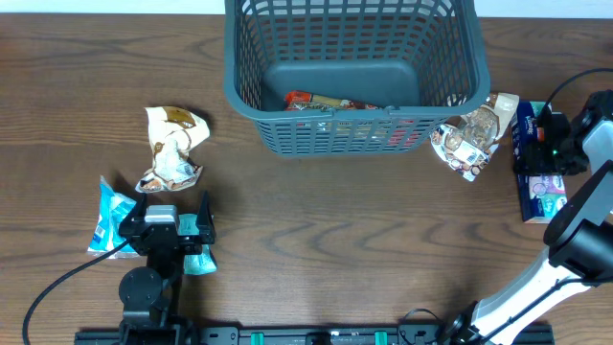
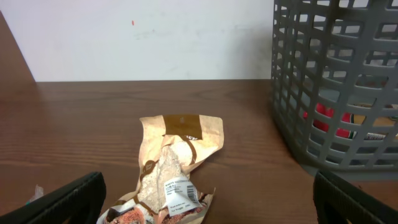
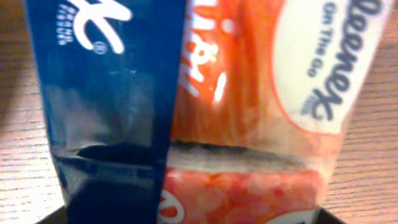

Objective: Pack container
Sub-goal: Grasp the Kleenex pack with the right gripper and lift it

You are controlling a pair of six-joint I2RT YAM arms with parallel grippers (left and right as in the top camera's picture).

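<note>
Basket (image 1: pixel 352 129) of grey-blue slotted plastic stands at 12 o'clock on the brown wooden worktop (image 1: pixel 335 249), its far side cut off by the edge of the overhead view. A red and orange packet (image 1: pixel 321 100) lies on its solid floor against the near wall, and more red shows through the slots toward 3 o'clock.

Near 9 o'clock a crumpled tan snack packet (image 1: pixel 172 149) lies on the wood, well apart from the basket. Toward 7 o'clock the left pincer (image 1: pixel 170 209) stands wide open and grips nothing. The tan packet lies just ahead of its fingers (image 2: pixel 74 196). A light blue packet (image 1: pixel 107 216) lies just beside it on the 9 o'clock side.

Just beside the basket's 3 o'clock corner lies another crumpled packet (image 1: pixel 474 136). Further toward 3 o'clock the right pincer (image 1: pixel 538 151) is down over a dark blue, orange and white tissue box (image 1: pixel 543 196). This box fills the right wrist view. Whether the right pincer has closed on it cannot be told.
</note>
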